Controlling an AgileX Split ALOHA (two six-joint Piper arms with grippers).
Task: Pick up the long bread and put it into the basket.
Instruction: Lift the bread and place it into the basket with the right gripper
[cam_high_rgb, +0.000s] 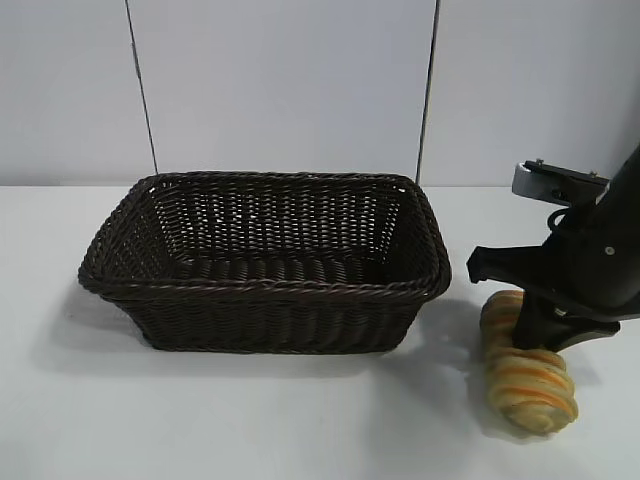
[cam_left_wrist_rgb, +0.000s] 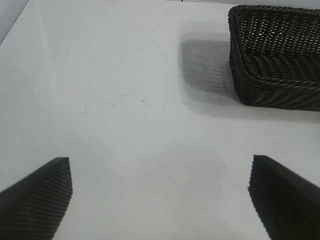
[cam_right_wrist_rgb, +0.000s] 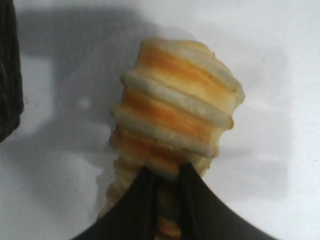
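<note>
The long bread (cam_high_rgb: 530, 385), tan-yellow with orange-brown ridges, lies on the white table to the right of the basket (cam_high_rgb: 260, 320), near the front edge. My right gripper (cam_high_rgb: 537, 335) comes down on the loaf's middle. In the right wrist view its two black fingers press into the long bread (cam_right_wrist_rgb: 180, 105), with a narrow strip of loaf squeezed between them, so the right gripper (cam_right_wrist_rgb: 167, 172) is shut on it. The bread still rests on the table. My left gripper (cam_left_wrist_rgb: 159, 160) hangs open over bare table, with the basket (cam_left_wrist_rgb: 275, 65) some way off.
The dark woven basket has nothing in it and takes up the middle of the table. Its corner (cam_right_wrist_rgb: 7, 75) shows close beside the loaf in the right wrist view. A white wall stands behind the table.
</note>
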